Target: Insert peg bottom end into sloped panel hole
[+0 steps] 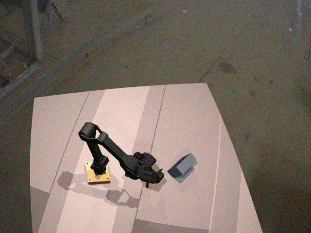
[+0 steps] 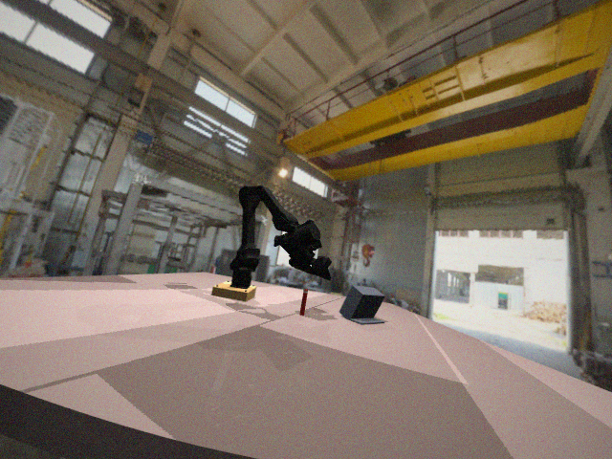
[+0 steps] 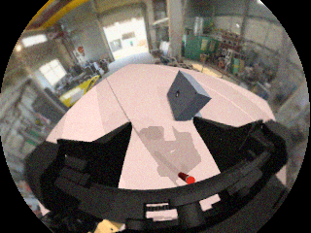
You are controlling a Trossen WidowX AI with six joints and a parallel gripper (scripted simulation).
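Black arm (image 1: 114, 149) on a yellow base plate (image 1: 90, 181), bent over and reaching out across the pink table (image 1: 188, 120). Claw (image 1: 159, 176) pointed downward, fingers spread wide, nothing between them — it hangs just above the peg, not touching it. Red peg (image 2: 303, 301) stands upright on the table, below and slightly to one side of the claw; from the top only its lower part (image 1: 147, 185) shows past the claw's edge. In the wrist view the peg (image 3: 187, 178) sits low between the two dark fingers, near the claw's body. Grey-blue sloped panel (image 1: 183, 167) rests on the table near the peg but apart from it, beyond the claw; its small dark hole can be made out in the wrist view. Panel also shows dark in the side view (image 2: 361, 302).
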